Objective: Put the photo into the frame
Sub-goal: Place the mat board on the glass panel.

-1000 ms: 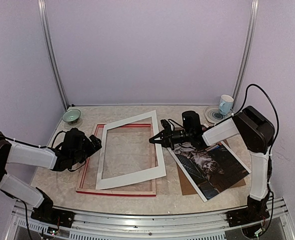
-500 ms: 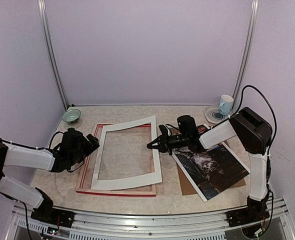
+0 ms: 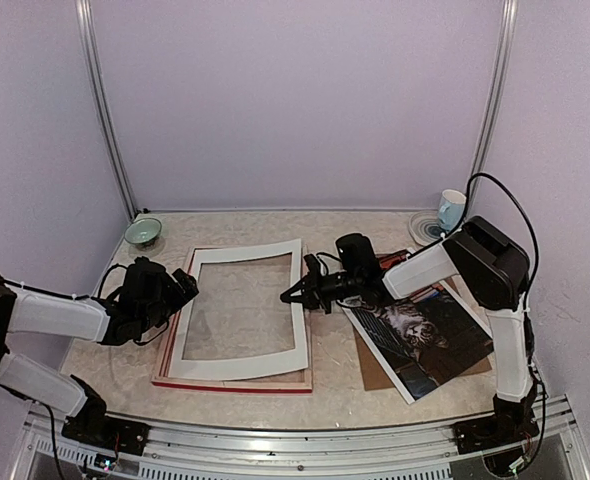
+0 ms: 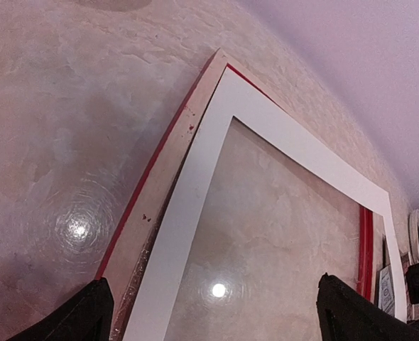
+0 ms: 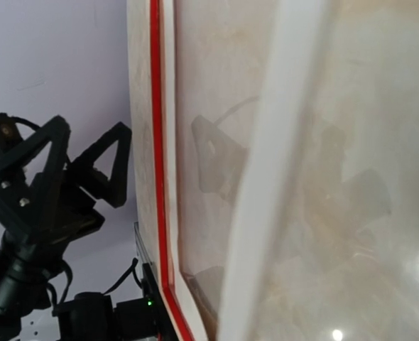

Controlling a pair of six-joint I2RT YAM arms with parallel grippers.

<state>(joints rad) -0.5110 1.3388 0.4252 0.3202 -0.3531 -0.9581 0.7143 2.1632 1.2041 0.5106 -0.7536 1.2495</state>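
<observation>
Lying face up on the right side of the table, the photo was not in the frame yet. It rested on the brown backing board, well apart from the frame on the left. The frame lay flat with the white mat on top of it, a little crooked. The right gripper had its jaws pressed together with the mat's right edge between them. The left gripper hovered by the frame's left side with its jaws spread wide and empty. A hard push from the right could have slid the mat up over the frame's rail, or shoved the whole frame toward the left gripper. A mat left tilted could also have meant the photo would not line up with the window. The photo was thin paper lying flat, so picking it up could have bent or creased a corner. The right arm, reaching back over it, could have dragged it off the board.
</observation>
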